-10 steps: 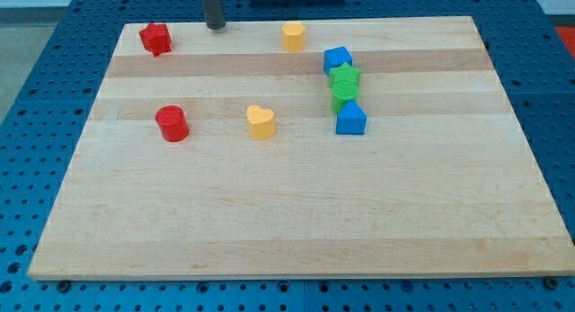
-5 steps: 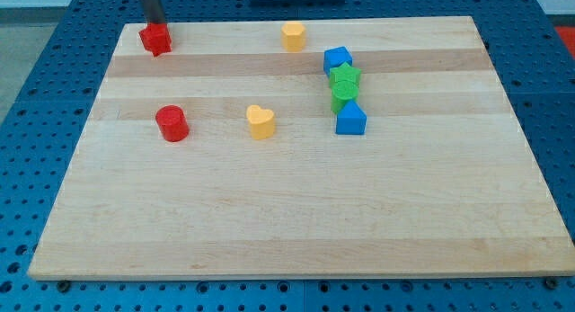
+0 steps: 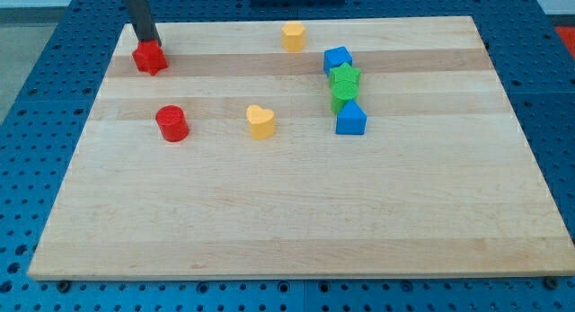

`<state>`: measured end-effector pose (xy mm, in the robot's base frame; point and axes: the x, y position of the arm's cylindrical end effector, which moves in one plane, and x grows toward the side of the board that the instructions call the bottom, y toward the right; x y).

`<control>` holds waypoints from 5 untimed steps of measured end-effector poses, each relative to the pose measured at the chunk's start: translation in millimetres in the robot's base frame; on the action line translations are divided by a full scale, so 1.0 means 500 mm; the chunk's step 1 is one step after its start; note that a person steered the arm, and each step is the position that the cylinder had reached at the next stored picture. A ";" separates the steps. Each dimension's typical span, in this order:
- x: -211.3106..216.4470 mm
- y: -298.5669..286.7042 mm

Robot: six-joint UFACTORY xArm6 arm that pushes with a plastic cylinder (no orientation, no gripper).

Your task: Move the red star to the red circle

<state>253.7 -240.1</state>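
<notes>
While my tip [image 3: 147, 42] touches 1 red star [image 3: 149, 57].

Red star [image 3: 150, 57] and red circle [image 3: 172, 123], yellow heart [image 3: 260, 121], pale wooden board [image 3: 296, 213], blue pegboard surround [image 3: 36, 87].

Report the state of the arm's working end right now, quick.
No pincer: the arm ends in a rod. My tip sits at the red star's top edge, apparently touching it; it holds nothing.
</notes>
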 end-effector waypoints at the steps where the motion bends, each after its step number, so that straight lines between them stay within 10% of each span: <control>1: 0.027 0.000; 5: 0.093 0.026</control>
<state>300.3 -227.2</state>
